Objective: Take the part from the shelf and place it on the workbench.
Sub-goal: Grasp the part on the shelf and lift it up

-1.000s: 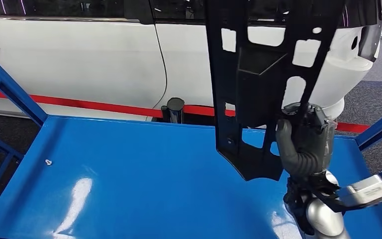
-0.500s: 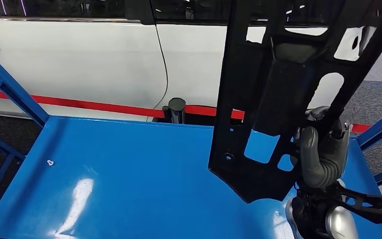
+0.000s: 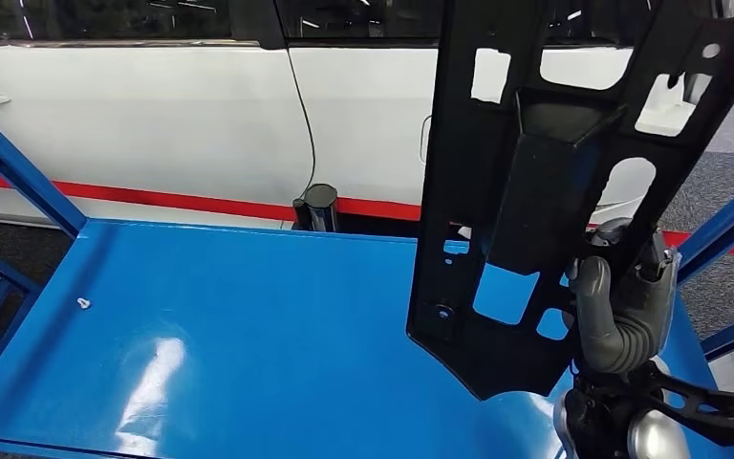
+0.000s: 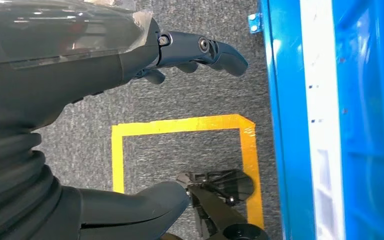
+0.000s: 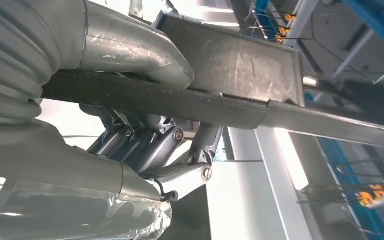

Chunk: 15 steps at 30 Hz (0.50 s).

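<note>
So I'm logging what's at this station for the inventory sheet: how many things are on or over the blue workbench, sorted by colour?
Black: 1, the part, held upright over the bench by the right hand
White: 1, a small bit lying near the bench's left edge; too small to identify
Total: 2

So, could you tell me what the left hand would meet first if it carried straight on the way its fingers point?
Probably the blue workbench frame: the left hand is empty, its fingers pointing across grey carpet toward it, though depth is unclear.
</note>
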{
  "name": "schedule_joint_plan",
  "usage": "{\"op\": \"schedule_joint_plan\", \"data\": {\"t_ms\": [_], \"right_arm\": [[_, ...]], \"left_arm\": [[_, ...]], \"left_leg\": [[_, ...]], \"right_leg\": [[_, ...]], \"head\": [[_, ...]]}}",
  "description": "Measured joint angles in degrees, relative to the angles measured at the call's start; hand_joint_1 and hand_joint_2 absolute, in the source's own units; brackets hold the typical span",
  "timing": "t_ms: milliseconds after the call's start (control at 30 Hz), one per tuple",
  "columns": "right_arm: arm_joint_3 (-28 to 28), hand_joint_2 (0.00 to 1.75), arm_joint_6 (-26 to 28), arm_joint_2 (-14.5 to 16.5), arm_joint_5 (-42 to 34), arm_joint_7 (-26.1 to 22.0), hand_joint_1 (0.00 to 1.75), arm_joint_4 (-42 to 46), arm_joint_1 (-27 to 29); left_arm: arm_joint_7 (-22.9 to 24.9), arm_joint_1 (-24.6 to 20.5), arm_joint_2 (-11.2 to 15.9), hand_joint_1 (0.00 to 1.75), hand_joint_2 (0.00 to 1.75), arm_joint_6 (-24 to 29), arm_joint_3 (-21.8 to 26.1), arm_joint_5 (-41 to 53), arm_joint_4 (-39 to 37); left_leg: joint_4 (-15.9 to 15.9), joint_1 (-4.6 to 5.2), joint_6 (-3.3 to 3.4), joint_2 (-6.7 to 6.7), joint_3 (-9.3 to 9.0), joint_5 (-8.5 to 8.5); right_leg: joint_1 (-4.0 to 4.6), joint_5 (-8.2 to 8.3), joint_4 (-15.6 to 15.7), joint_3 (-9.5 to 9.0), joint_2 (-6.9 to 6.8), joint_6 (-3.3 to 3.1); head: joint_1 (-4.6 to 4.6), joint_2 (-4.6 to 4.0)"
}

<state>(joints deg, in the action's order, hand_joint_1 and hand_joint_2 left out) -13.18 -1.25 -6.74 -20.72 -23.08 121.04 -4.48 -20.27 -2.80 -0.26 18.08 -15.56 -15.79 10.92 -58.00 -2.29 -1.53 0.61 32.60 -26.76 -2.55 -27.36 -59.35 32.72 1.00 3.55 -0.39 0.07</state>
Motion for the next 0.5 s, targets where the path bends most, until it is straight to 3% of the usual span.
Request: {"op": "schedule_joint_plan", "data": {"t_ms": [67,167,200,233,267,333,400,500], "right_arm": [[0.02,1.75,0.17,0.17,0.42,-0.48,1.75,0.01,0.03],[0.04,1.75,0.42,0.46,0.80,-0.91,1.75,0.01,0.26],[0.03,1.75,0.53,0.56,0.89,-0.95,1.75,0.01,0.37],[0.03,1.75,0.61,0.64,0.99,-0.96,1.75,0.01,0.44],[0.02,1.75,0.67,0.70,1.09,-0.96,1.75,0.01,0.48],[0.02,1.75,0.69,0.84,1.36,-0.96,1.75,0.01,0.50],[0.02,1.75,0.67,0.97,1.63,-0.96,1.75,0.01,0.50],[-0.04,1.75,0.65,1.15,2.05,-0.95,1.75,0.01,0.50]], "left_arm": [[0.34,0.00,-0.01,0.00,1.75,0.08,-0.02,0.15,-0.01],[0.63,-0.08,0.02,0.00,1.75,0.14,-0.02,0.18,0.00],[0.65,-0.09,0.03,0.00,1.75,0.18,-0.01,0.17,-0.01],[0.63,-0.09,0.03,0.00,1.75,0.22,-0.01,0.16,0.00],[0.61,-0.10,0.03,0.00,1.75,0.27,-0.01,0.14,0.00],[0.54,-0.21,0.09,0.00,1.75,0.37,0.00,0.10,0.01],[0.49,-0.34,0.20,0.00,1.75,0.45,0.01,0.09,0.01],[0.43,-0.35,0.22,0.00,1.75,0.50,0.02,0.09,0.01]], "left_leg": [[-2.68,-0.15,-0.18,-0.25,1.19,-2.54],[-13.08,0.16,0.09,-0.44,5.03,-9.30],[-15.54,0.27,0.26,-0.44,5.72,-10.37],[-16.18,0.41,0.55,-0.44,5.47,-10.37],[-14.82,0.61,0.98,-0.44,4.17,-9.43],[-7.52,1.29,2.33,-0.44,-0.91,-6.86],[-1.53,2.04,3.15,-0.57,-4.72,-5.47],[0.17,2.68,3.56,-0.64,-4.84,-4.31]], "right_leg": [[0.09,0.57,0.03,0.64,-0.12,-1.08],[0.95,1.56,0.00,2.03,-0.35,-2.64],[1.31,1.88,-0.02,2.50,-0.42,-3.00],[1.65,2.25,-0.02,2.97,-0.46,-3.25],[1.98,2.65,-0.02,3.44,-0.47,-3.42],[2.42,3.49,-0.03,4.20,-0.46,-3.45],[2.61,4.27,0.02,4.48,-0.57,-3.01],[2.37,5.34,0.33,4.58,-0.94,-1.82]], "head": [[-0.14,0.00],[-0.22,0.00],[-0.21,0.00],[-0.21,0.00],[-0.20,0.00],[-0.19,0.00],[-0.14,0.00],[-0.23,0.00]]}}
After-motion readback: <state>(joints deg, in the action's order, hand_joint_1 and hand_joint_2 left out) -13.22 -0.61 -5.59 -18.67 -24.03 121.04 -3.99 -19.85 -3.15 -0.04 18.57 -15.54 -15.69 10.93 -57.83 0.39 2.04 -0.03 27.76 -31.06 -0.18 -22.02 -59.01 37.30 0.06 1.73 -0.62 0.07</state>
